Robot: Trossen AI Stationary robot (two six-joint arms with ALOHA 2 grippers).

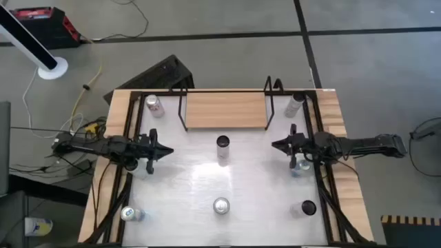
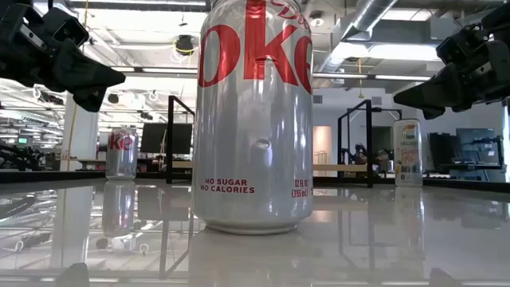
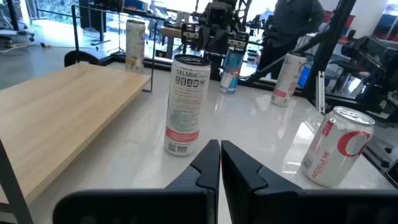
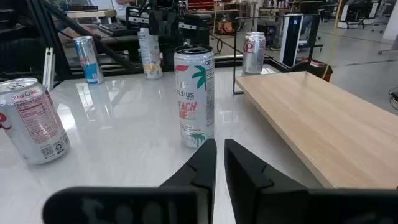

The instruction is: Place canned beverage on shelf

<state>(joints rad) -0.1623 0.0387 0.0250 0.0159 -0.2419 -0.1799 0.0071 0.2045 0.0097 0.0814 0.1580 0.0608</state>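
No can is yet set on the shelf (image 1: 224,110): its wooden board is seen bare from above, standing at the table's far edge between the two arms. The tall Celsius can (image 1: 222,146) stands upright on the white table (image 1: 186,186) just in front of the shelf, midway between the grippers, and nothing is held. The left gripper (image 1: 165,151) hangs over the table's left side with its fingers closed on nothing, pointed toward that can; the right gripper (image 1: 278,145) is held over the right side, its fingers nearly together with only a thin gap and likewise empty. The whole task is judged to remain: a can has to be grasped, lifted and stood on the board. Other cans are scattered about: a Diet Coke can (image 1: 220,205) near the front centre, one at the far left corner (image 1: 153,105), one at the far right corner (image 1: 295,104), one at the front left (image 1: 128,214) and one at the front right (image 1: 307,207). A blue can (image 1: 298,167) is partly hidden under the right arm. In the low view the Diet Coke can fills the middle and hides the Celsius can and much of the shelf. Which can is meant to be placed cannot be told
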